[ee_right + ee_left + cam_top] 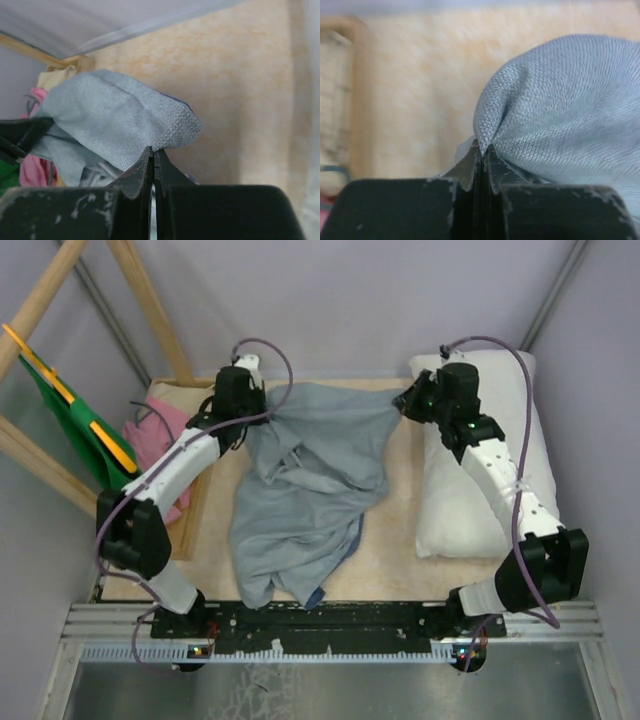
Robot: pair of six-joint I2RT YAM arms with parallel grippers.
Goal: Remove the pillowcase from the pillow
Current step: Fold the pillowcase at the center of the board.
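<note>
1. Pinching the far-left corner: left gripper (481,155) is clenched on a fold of the pillowcase (310,480). Its jaws are pressed together and blue-grey weave bunches just above the tips.
2. Right gripper (152,156) is clamped the same way on the far-right corner, with the fabric edge caught between its tips.
3. Pillowcase is inside out. The lighter blue-grey side faces up and only a sliver of navy shows at the near hem.
4. It lies crumpled on the table (400,550) between the arms. The far edge is strung between the two grippers and the rest trails toward the bases.
5. Pillow (450,505) lies bare along the right side of the table, partly under the right arm, with nothing of the case around it. The held right corner sits just beside the pillow's far-left corner; can't tell if they touch.
6. My read: the two-corner hold keeps the far edge taut so the case can be lifted or spread clear of the pillow. Removal itself looks essentially done.
7. Pink cloth (160,425) and green cloth (70,425) sit off to the left by the wooden frame (150,300). Neither looks involved.
8. Possible risk: the left arm runs close past the pink cloth, so a wide swing could drag it.
</note>
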